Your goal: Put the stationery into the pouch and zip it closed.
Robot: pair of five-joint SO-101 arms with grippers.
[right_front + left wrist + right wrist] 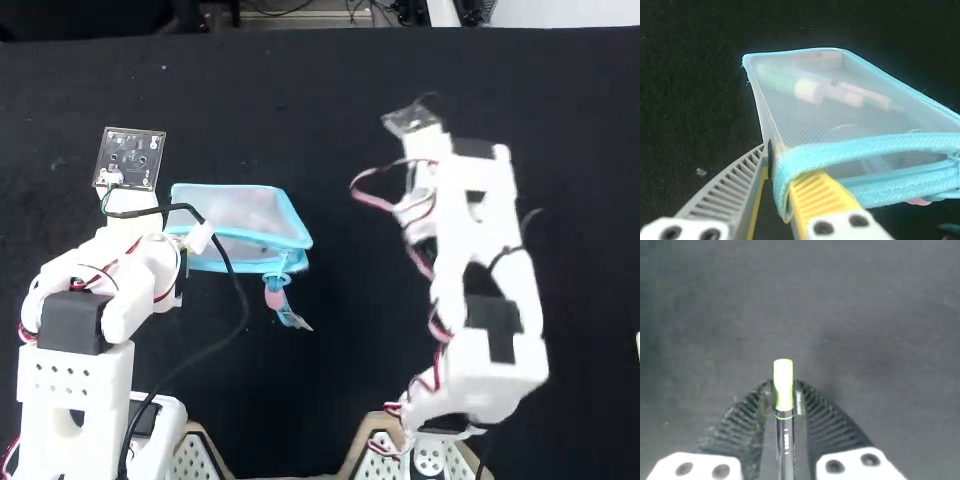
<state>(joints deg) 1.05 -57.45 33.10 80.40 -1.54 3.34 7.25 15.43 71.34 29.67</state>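
The right claw [782,386] is pinched shut on a black pen [784,435]. The pen lies along the claw's own axis, with its yellow-green end poking out past the fingertips over bare black tabletop [880,315].

The mesh pouch [240,222] lies well apart from it, off to the robot's left. Its long axis runs across the table, and its blue zip edge faces the arm bases. The left claw [776,165] is clamped on one corner of that zip edge, and the two zip tapes look slightly parted beside it. An eraser [807,90] and other small pieces already lie inside the pouch.

The left arm [110,290] is the nearer one but is busy holding. The right arm [470,260] likely has to carry the pen sideways and swing it in line with the mouth. The pink zip pull [272,293] and a black cable [238,300] sit at that near edge and could snag the approach.
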